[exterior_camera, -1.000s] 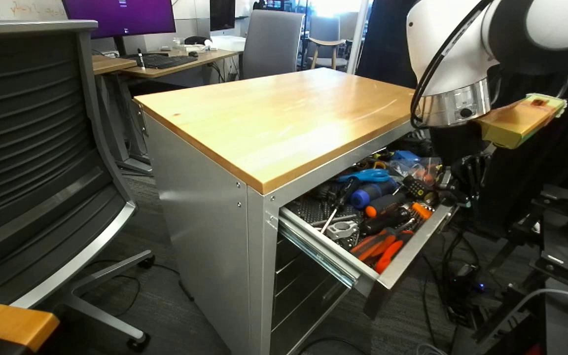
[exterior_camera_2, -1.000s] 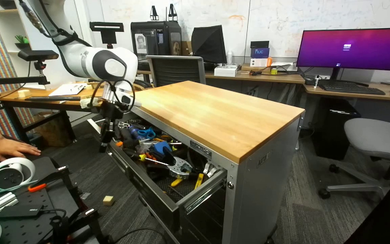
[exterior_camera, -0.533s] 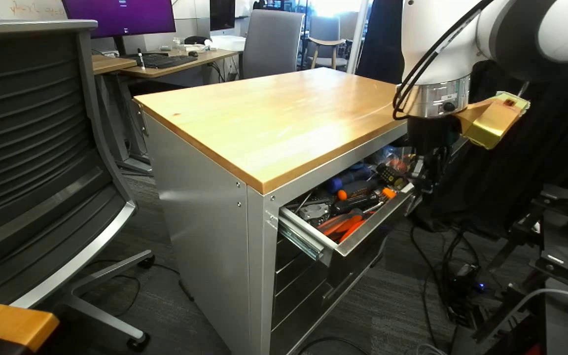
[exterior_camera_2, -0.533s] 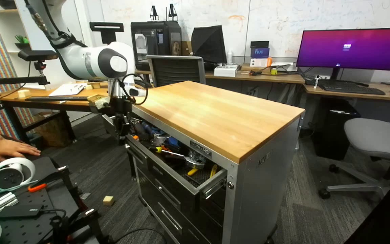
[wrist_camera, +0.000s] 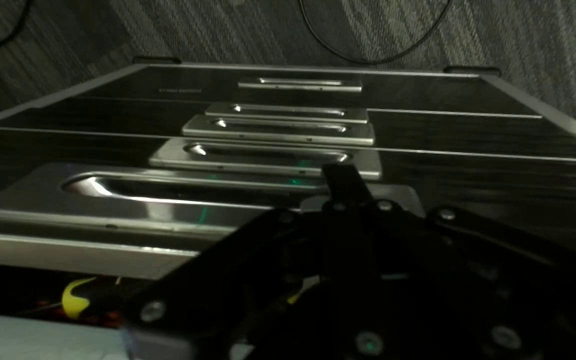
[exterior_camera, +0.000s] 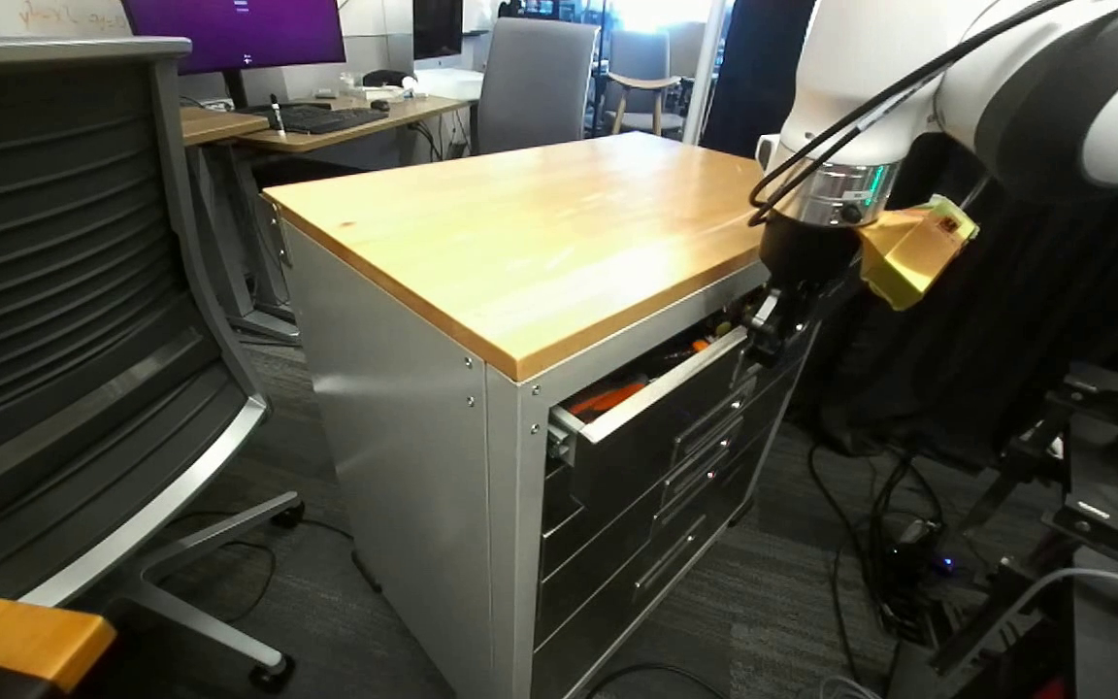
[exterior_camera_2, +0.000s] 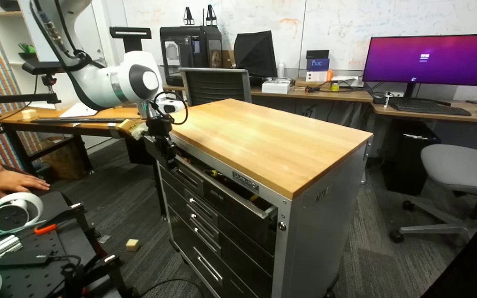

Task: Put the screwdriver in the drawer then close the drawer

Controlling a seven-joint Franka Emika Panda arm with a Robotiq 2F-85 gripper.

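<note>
One drawer (exterior_camera: 666,382), pulled well out a second ago, now stands only partly out of the cabinet (exterior_camera: 404,427) in both exterior views. In an exterior view the gripper (exterior_camera: 765,351) has moved left with it; in the wrist view its fingers (wrist_camera: 345,187) sit together by the right end of the drawer handle (wrist_camera: 168,201). Most tools (exterior_camera: 609,398) inside are now hidden, and I cannot pick out the screwdriver.

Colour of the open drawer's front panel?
Black; the drawer front shows best in an exterior view.

A grey cabinet (exterior_camera: 404,417) has a honey-coloured top (exterior_camera: 540,233) and a black-fronted drawer (exterior_camera: 637,451). The gripper (wrist_camera: 344,182) is black, the monitor (exterior_camera_2: 429,60) purple, the carpet (exterior_camera_2: 110,211) streaked grey.
</note>
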